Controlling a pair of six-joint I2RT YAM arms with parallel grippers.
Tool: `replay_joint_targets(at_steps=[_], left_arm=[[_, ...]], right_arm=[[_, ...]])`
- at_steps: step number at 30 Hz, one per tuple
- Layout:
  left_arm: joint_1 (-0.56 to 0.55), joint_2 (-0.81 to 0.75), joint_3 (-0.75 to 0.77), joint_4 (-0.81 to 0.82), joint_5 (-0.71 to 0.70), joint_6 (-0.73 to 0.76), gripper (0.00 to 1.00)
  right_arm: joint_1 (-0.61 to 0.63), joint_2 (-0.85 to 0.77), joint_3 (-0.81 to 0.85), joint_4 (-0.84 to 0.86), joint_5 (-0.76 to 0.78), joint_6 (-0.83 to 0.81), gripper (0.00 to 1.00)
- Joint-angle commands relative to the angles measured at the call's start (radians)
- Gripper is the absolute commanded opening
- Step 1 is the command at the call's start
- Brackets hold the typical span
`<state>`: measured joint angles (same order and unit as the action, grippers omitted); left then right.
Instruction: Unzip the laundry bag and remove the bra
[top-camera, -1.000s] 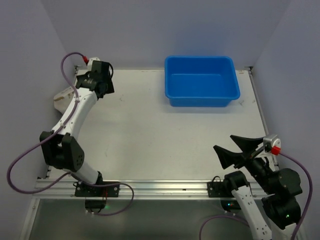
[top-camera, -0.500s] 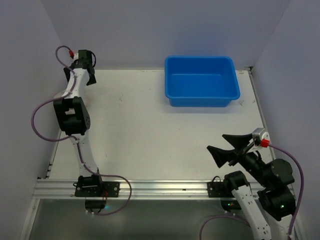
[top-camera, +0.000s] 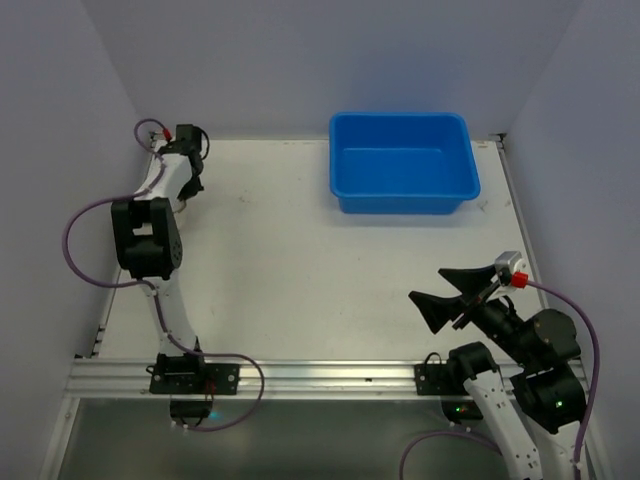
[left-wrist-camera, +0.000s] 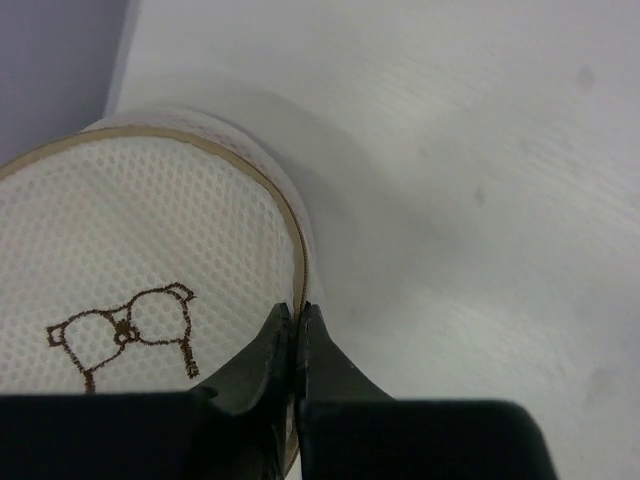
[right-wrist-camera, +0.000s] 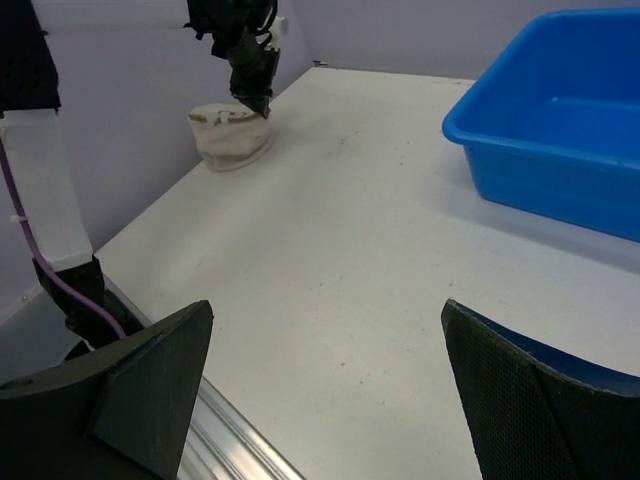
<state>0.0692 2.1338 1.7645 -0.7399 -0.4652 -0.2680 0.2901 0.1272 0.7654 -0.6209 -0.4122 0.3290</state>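
Pinching at the tan zipper band, the left gripper (left-wrist-camera: 297, 312) had its jaws pressed together on the rim of the laundry bag (left-wrist-camera: 140, 230), probably to catch the pull, though none showed. The bag sat at ten o'clock on the white table (top-camera: 300, 260). The right gripper (right-wrist-camera: 326, 310) hung wide open and empty at five o'clock. A blue tub (top-camera: 400, 203) stood at one o'clock, between lilac walls.

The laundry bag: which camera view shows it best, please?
Left wrist: the laundry bag is close up, bra outline and tan rim clear, left pincer shut at its rim. Right wrist shows it small, distant; in top external the left arm hides it.
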Motion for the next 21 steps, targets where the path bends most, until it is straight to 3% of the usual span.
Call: replay_joint_targets(at_steps=[1,6,9,16,18,21], left_arm=[[-0.195,-0.276,-0.135,0.057,0.066,-0.020,0.00],[-0.509,-0.552,-0.394,0.122,0.016,-0.144,0.00],[-0.671,-0.619,-0.488,0.126,-0.045,-0.227,0.00],[-1.028,-0.589,-0.562,0.119,-0.133,-0.379,0.02],[-1.092,-0.574,-0.541,0.113,-0.135,-0.405,0.21],[-1.131,-0.584,-0.482,0.082,-0.096,-0.428,0.69]], right_arm=[[0.006,0.014,0.002,0.044,-0.034,0.013,0.99],[0.006,0.034,-0.028,0.101,-0.082,0.074,0.99],[0.004,0.067,-0.032,0.116,-0.134,0.081,0.99],[0.006,0.077,-0.080,0.124,-0.145,0.088,0.99],[0.006,0.063,-0.107,0.124,-0.140,0.097,0.99],[0.004,0.065,-0.124,0.112,-0.123,0.099,0.99]])
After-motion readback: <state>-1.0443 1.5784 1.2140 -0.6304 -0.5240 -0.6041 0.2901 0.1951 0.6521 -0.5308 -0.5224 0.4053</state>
